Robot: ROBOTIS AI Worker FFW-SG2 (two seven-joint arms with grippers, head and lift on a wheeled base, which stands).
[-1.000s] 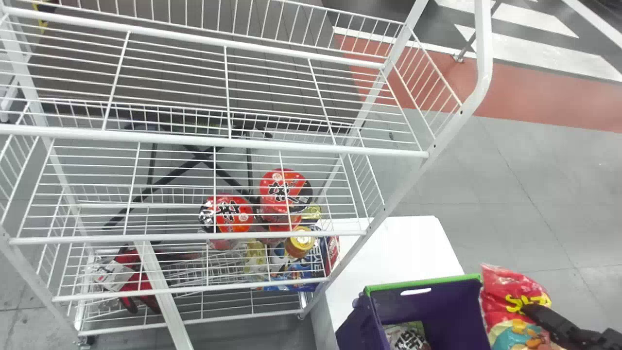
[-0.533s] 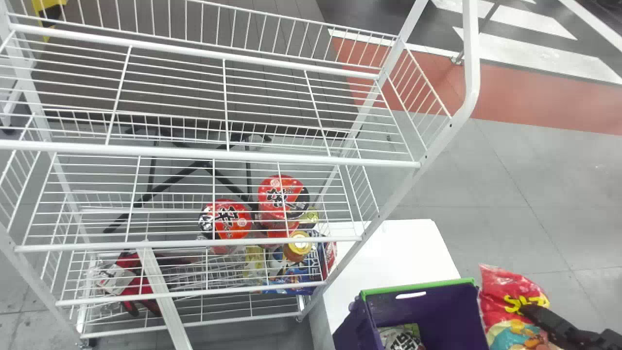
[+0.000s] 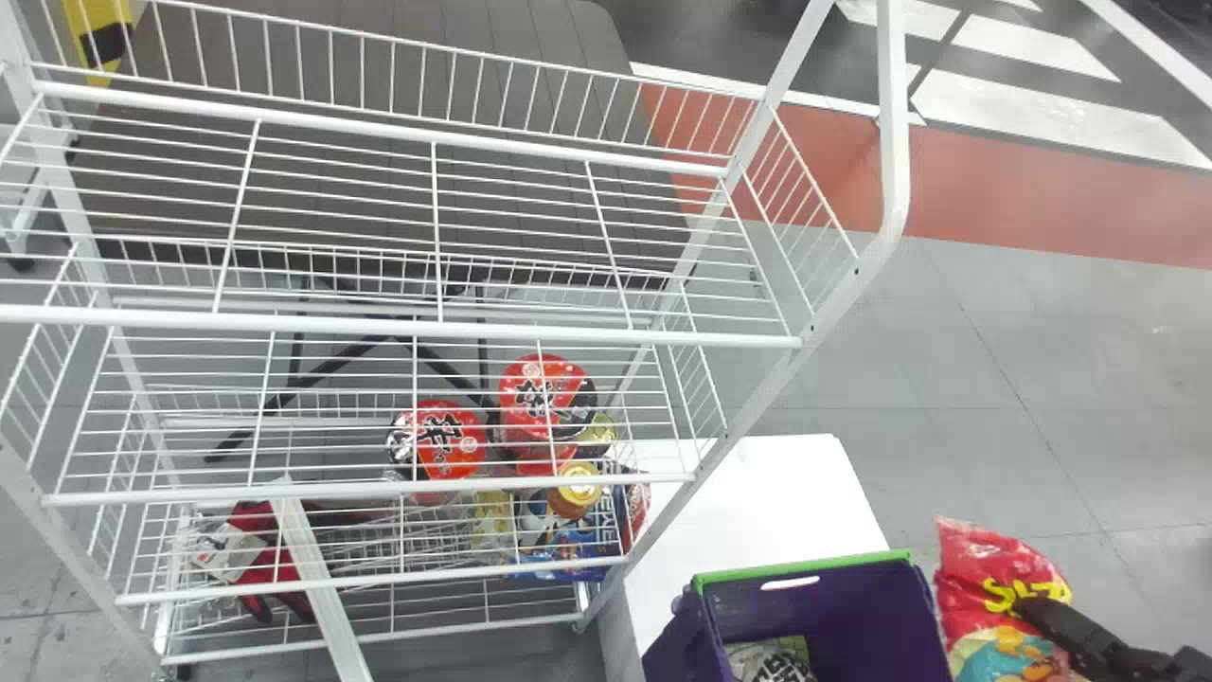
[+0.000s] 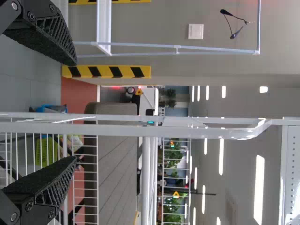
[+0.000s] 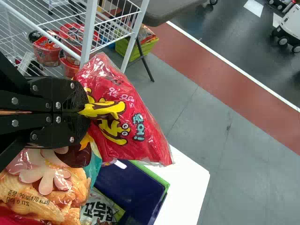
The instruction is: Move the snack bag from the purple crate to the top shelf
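My R hand was clenched on the snack bag, lower right of head view, just beside the purple crate; bag looked light, slick & crushable, so a gentle mid-bag pinch seemed best, w/ L hand released.

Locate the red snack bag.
The red snack bag is at the head view's lower right, just right of the purple crate, held in the robot's right end effector.

- The left gripper is wide open, in front of the rack.
- Green basket behind the rack.
- Big gray table behind the rack.
- Leafy plants far behind the rack.
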